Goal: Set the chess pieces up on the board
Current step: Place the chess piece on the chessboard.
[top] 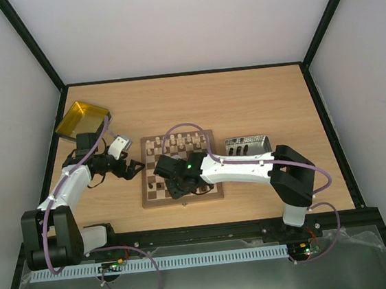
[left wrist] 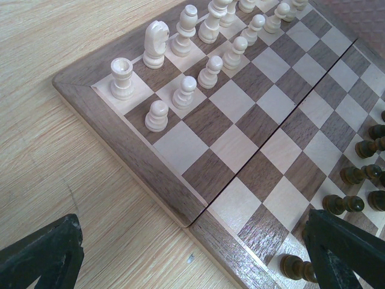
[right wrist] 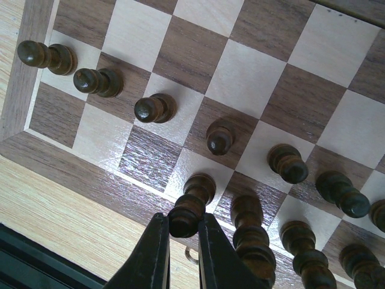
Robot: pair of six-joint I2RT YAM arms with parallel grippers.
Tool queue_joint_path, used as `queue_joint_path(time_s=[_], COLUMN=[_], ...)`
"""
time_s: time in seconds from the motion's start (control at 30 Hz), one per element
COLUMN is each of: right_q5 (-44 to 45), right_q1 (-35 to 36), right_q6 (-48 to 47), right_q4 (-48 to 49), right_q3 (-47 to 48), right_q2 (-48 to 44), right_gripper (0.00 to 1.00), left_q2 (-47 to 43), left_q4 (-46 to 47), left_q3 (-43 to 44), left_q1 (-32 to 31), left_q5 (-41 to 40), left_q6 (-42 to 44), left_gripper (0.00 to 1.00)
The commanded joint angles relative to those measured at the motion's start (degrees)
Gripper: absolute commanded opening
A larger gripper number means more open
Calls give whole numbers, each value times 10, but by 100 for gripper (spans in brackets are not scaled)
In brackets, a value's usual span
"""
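Observation:
The board (top: pixel 185 200) lies mid-table. Cream pieces (top: pixel 179 143) stand in its two far rows; in the left wrist view they (left wrist: pixel 186 90) line the top edge. Dark pieces (right wrist: pixel 153 108) stand in the near rows. My right gripper (right wrist: pixel 183 226) is shut on the head of a dark piece (right wrist: pixel 192 198) that stands on a light back-row square by the near border. In the top view it (top: pixel 176 185) is over the board's near left part. My left gripper (top: pixel 133 168) is open and empty beside the board's left edge (left wrist: pixel 198 223), with fingers (left wrist: pixel 42 256) wide apart.
A yellow translucent tray (top: pixel 83 118) sits at the far left. A grey metallic tray (top: pixel 248 144) sits just right of the board. The right arm stretches across the board's near right part. Black frame rails run along the table's sides.

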Motion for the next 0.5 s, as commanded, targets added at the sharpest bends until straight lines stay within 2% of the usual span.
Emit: queue_joint_path(time_s=[0.0, 0.47], right_q5=[5, -4], right_q1=[4, 4], right_q6=[-3, -1], right_q4=[-2, 2], right_q3=[20, 15], right_q2=[7, 6], right_gripper=[8, 8], left_q2=[-4, -4], left_q4=[-1, -1], left_q3=[-7, -8], left_q1=[-2, -2], left_q5=[9, 9], left_q6=[8, 9], left_gripper=[99, 100])
